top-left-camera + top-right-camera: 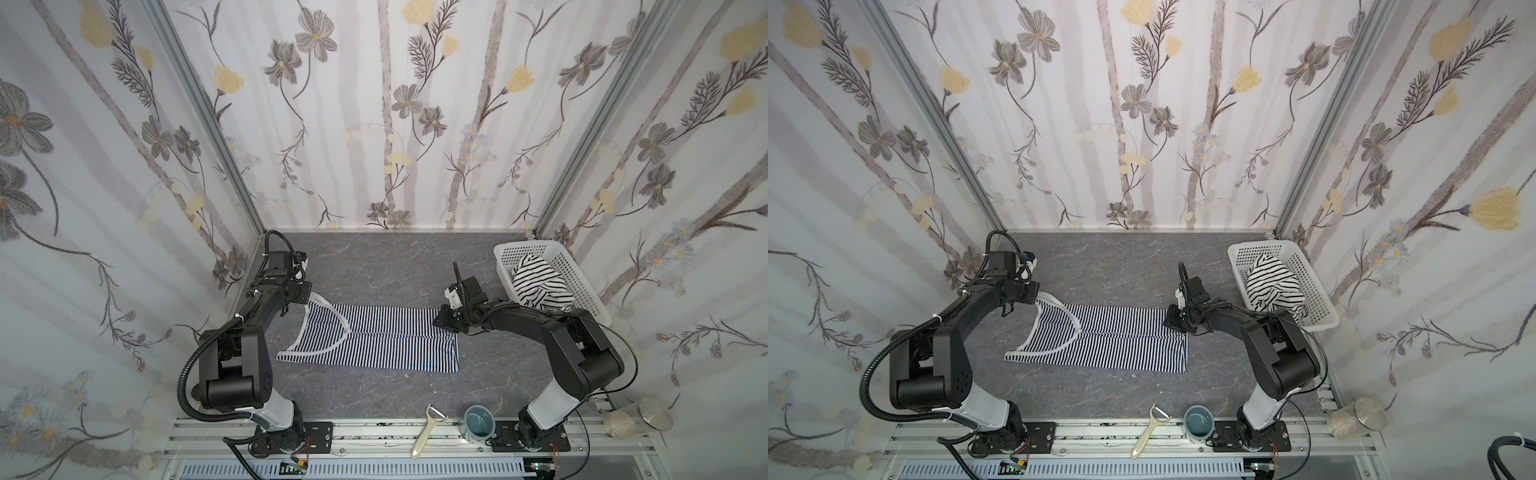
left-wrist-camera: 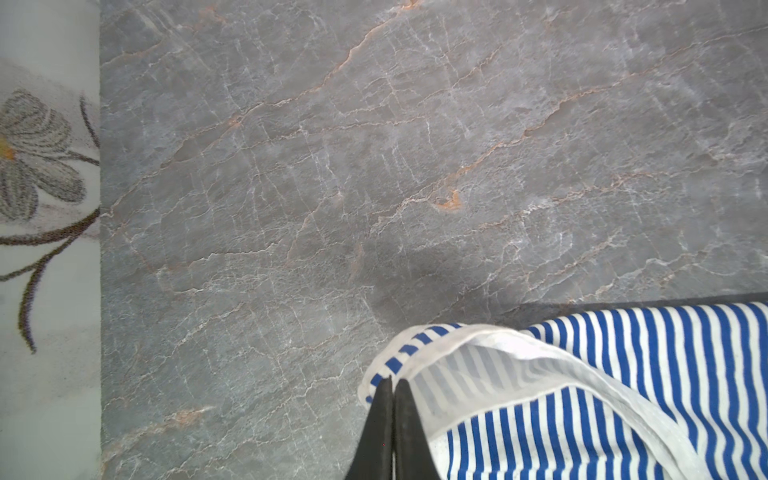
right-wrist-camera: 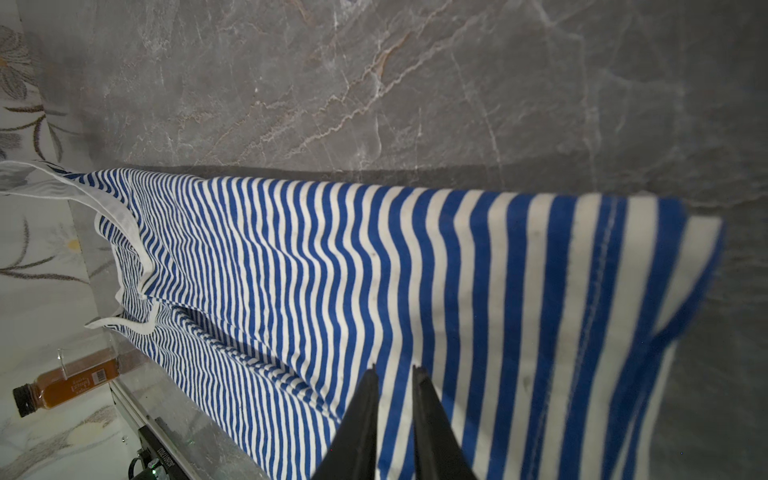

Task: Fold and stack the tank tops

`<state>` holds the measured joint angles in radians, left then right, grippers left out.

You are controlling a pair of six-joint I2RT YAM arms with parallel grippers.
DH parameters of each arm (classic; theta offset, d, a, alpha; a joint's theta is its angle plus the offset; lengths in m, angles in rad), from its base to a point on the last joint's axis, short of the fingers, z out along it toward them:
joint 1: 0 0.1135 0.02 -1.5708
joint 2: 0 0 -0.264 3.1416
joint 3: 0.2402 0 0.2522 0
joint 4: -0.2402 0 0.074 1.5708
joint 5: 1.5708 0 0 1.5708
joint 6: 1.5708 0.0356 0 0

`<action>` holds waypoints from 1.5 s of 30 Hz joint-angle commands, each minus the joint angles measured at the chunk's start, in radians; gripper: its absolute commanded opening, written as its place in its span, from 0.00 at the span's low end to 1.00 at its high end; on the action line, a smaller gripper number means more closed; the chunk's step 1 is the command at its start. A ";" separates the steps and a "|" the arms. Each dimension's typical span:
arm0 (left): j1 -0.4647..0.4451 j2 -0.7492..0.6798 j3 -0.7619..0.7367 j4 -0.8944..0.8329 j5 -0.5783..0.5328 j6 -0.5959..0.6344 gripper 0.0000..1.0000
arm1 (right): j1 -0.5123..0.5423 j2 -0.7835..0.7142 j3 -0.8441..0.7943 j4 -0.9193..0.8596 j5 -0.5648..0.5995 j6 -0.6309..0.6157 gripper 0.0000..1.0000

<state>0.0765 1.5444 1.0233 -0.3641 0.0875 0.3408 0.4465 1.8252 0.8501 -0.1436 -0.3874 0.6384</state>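
One tool is gripping the navy-striped tank top (image 1: 374, 336), lying flat on the worktop (image 1: 374, 266) near the basket (image 1: 519, 249); your left tool (image 2: 392, 380) is pinching shut on a white-trimmed strap at the end farthest from the basket; your right tool (image 3: 395, 370) is waiting, jaws narrow, over the hem end nearest it; you are starting the first fold, I judge, which is calling for the left lifting alone; the black-striped tank top (image 1: 538, 282) is sitting crumpled inside the basket.

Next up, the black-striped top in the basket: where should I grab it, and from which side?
Pinch the highest bunched fold of the black-striped top, coming straight down from above: it lies crumpled, and the basket walls likely block a side approach.
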 commanded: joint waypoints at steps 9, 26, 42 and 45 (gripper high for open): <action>0.026 -0.116 -0.119 0.038 -0.009 0.043 0.01 | 0.001 -0.027 -0.023 0.018 0.008 -0.001 0.18; 0.071 -0.025 -0.181 0.216 -0.186 0.025 0.11 | -0.001 -0.045 -0.050 0.026 0.001 -0.002 0.18; -0.195 -0.126 -0.286 0.024 0.254 0.089 0.15 | 0.000 -0.003 0.082 -0.067 0.079 -0.039 0.19; -0.236 -0.139 -0.320 -0.002 0.234 0.110 0.15 | 0.001 0.032 0.126 -0.094 0.116 -0.049 0.20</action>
<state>-0.1390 1.4189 0.7223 -0.3122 0.3092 0.4038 0.4477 1.8343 0.9440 -0.2100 -0.3305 0.6106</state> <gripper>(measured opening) 0.151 0.197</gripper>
